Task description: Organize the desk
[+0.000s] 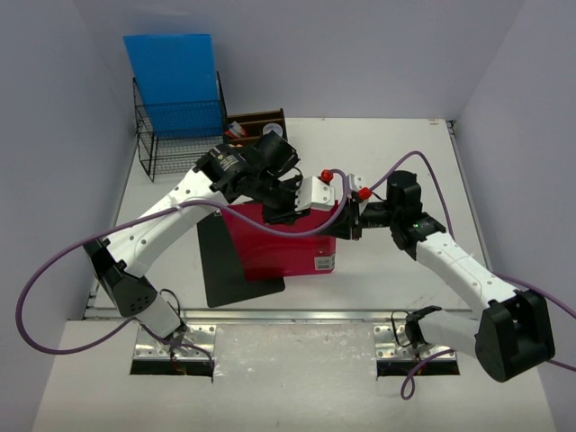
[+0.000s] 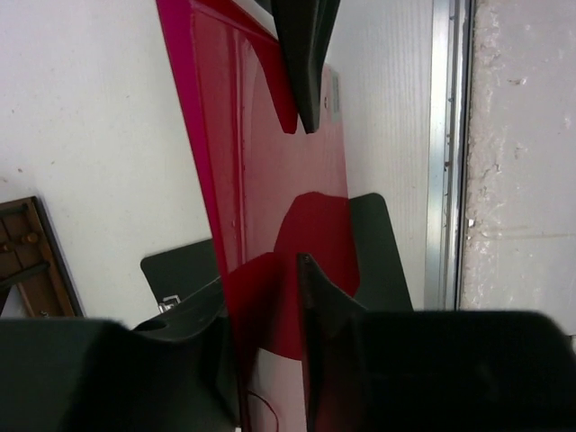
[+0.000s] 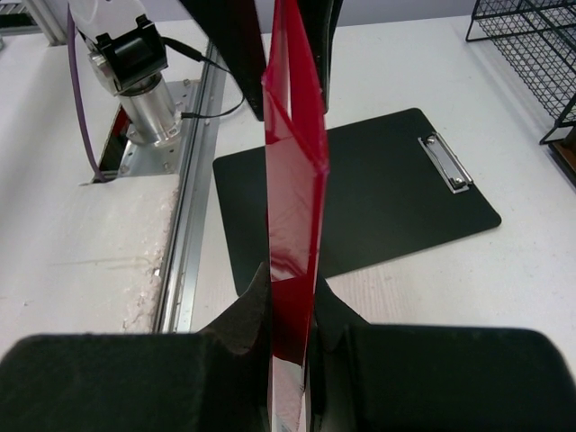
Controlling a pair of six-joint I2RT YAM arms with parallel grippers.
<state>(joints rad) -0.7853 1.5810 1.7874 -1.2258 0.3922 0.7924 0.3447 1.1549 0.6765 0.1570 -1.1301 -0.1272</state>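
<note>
A red folder stands on edge above the white desk, held between both arms. My left gripper comes at its top edge from the left. In the left wrist view the folder fills the gap of that gripper, with a finger against each face. My right gripper holds the folder's right end. The right wrist view shows this gripper pinching the thin red folder tightly. The folder's lower edge hangs over a black clipboard.
The black clipboard lies flat near the desk's front rail. A black wire rack holding a blue folder stands at the back left. A small brown wooden organizer sits beside it.
</note>
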